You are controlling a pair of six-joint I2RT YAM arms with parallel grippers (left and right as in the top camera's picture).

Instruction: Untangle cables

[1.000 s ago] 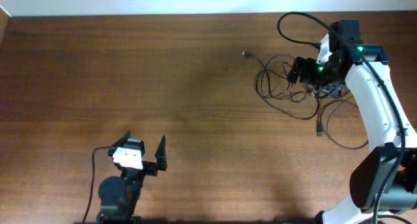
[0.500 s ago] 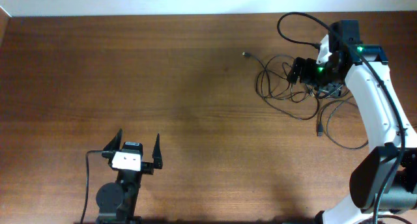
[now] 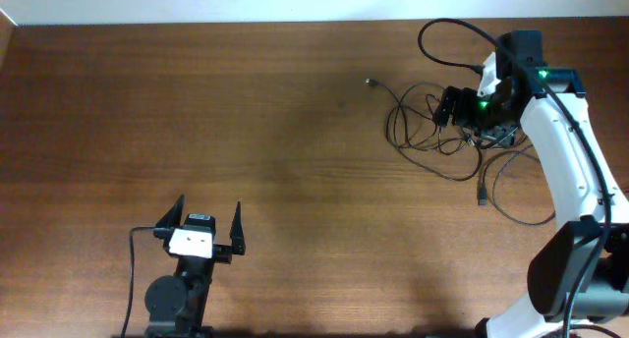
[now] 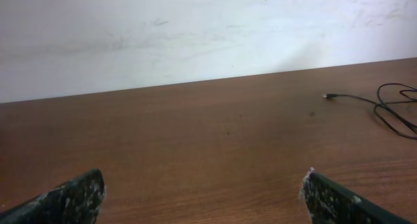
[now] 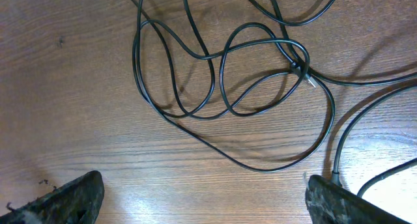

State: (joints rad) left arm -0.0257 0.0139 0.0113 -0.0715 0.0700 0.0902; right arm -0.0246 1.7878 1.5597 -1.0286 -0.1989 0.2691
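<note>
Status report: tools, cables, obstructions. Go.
Left tool open, empty, far from the cables. Right tool open, hovering above them, gripping nothing. Cables tangled, loops crossing. No obstruction seen.

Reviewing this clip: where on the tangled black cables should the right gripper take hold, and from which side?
Probably the outer strand of the cables, from straight above, with the jaws across it. In the right wrist view it curves alone, clear of the crossings near the small connector, so the open right gripper would likely pinch one cord only.
</note>
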